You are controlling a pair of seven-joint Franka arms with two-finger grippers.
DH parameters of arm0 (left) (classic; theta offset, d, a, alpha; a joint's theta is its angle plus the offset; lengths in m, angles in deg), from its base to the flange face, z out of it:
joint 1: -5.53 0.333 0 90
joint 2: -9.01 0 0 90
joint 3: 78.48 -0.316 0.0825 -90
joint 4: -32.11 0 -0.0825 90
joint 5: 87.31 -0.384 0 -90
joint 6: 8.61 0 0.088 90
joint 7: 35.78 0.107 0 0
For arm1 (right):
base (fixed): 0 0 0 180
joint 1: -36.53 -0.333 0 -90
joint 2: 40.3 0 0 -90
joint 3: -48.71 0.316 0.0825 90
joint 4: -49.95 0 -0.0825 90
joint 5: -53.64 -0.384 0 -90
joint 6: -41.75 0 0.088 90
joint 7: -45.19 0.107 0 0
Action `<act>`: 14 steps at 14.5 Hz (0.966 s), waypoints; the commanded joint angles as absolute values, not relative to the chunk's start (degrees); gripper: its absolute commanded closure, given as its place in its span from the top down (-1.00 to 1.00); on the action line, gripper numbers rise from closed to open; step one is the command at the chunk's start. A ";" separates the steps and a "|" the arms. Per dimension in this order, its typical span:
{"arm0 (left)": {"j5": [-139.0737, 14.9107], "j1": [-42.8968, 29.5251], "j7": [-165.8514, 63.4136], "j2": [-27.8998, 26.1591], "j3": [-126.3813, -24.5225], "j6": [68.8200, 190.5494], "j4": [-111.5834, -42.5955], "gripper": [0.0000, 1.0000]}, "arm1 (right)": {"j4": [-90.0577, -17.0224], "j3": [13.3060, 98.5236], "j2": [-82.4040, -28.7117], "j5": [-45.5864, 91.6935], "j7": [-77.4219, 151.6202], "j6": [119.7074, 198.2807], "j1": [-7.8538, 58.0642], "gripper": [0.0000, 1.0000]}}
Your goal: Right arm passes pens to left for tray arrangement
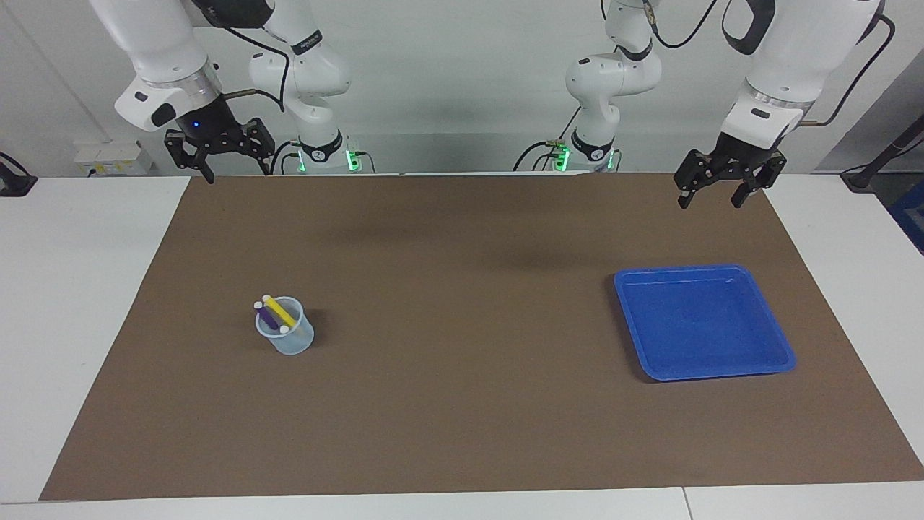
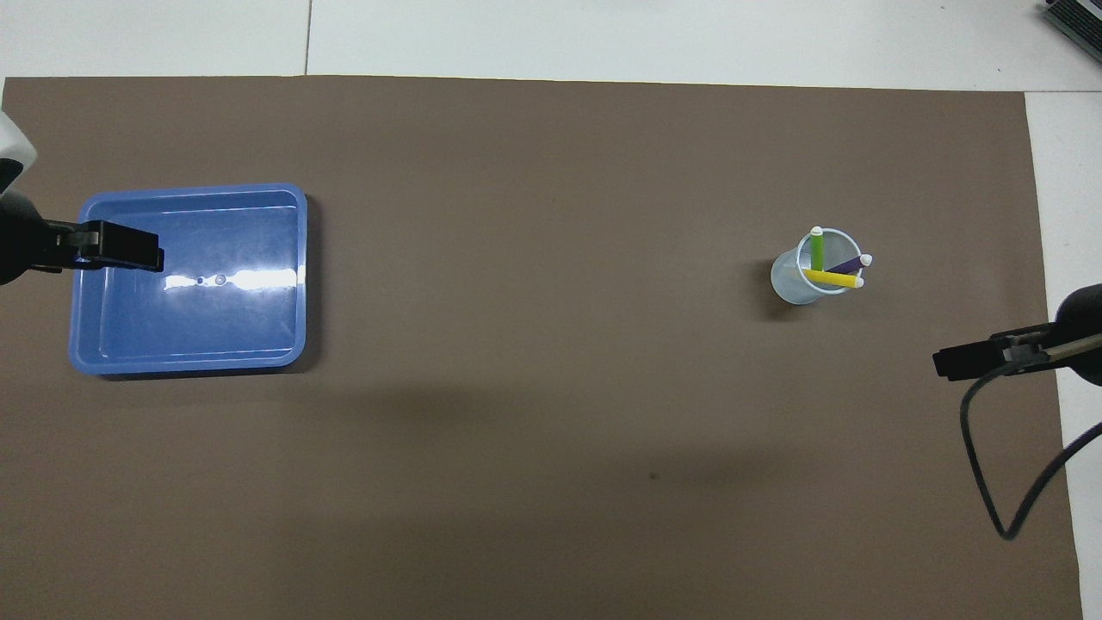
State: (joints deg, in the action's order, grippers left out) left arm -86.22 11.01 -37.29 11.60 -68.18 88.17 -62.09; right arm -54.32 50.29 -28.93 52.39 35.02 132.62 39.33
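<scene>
Three pens stand slanted in a small translucent cup (image 1: 286,334) (image 2: 799,281) toward the right arm's end of the mat: a yellow pen (image 1: 278,313) (image 2: 831,277), a purple pen (image 1: 268,316) (image 2: 846,264) and a green pen (image 2: 817,251). The blue tray (image 1: 704,325) (image 2: 189,323) lies flat toward the left arm's end, with nothing in it. My right gripper (image 1: 237,172) hangs open high over the mat's edge by the robots. My left gripper (image 1: 709,201) hangs open high over the mat at its own end. Neither touches anything.
A brown mat (image 1: 462,404) covers most of the white table (image 1: 79,289). A black cable (image 2: 990,482) loops down from the right arm. Between cup and tray there is only bare mat.
</scene>
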 commanded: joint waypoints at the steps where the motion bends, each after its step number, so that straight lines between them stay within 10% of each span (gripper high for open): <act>1: -85.72 11.07 -37.53 12.88 -68.37 87.72 -63.25 1.00 | -55.25 50.21 -27.65 52.06 33.23 132.64 40.49 1.00; 14: -85.72 11.51 -37.53 12.79 -68.46 87.72 -63.25 1.00 | -55.43 49.94 -27.56 52.15 32.71 133.77 39.87 1.00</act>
